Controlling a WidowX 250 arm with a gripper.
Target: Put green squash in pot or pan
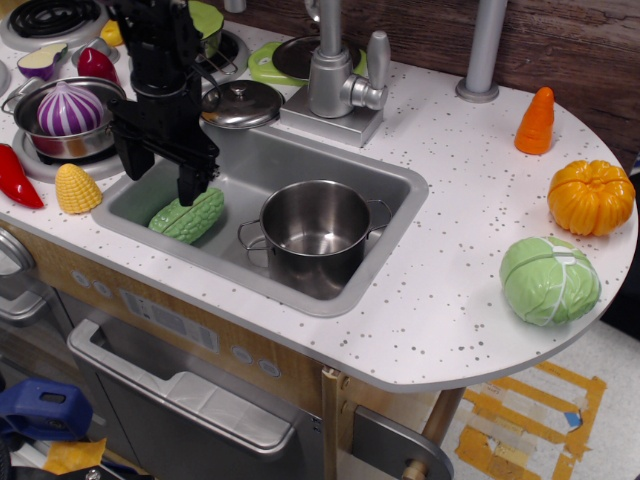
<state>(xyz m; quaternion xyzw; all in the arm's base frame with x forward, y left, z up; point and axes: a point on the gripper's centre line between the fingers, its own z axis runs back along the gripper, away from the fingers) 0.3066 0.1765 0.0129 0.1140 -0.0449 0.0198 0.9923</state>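
Observation:
The green squash (189,217), oblong, light green and bumpy, lies in the left part of the sink (390,180). The empty steel pot (315,226) stands in the sink to its right. My black gripper (160,182) is open, fingers pointing down, just above the squash's left end. Its right finger (190,186) is over the squash; the left finger (130,162) is near the sink's left rim. It holds nothing.
A pan with a purple onion (68,110), corn (77,189), red pepper (14,178) and a steel lid (241,103) are at the left. The faucet (335,65) stands behind the sink. A cabbage (549,281), pumpkin (590,197) and carrot (536,121) are at the right.

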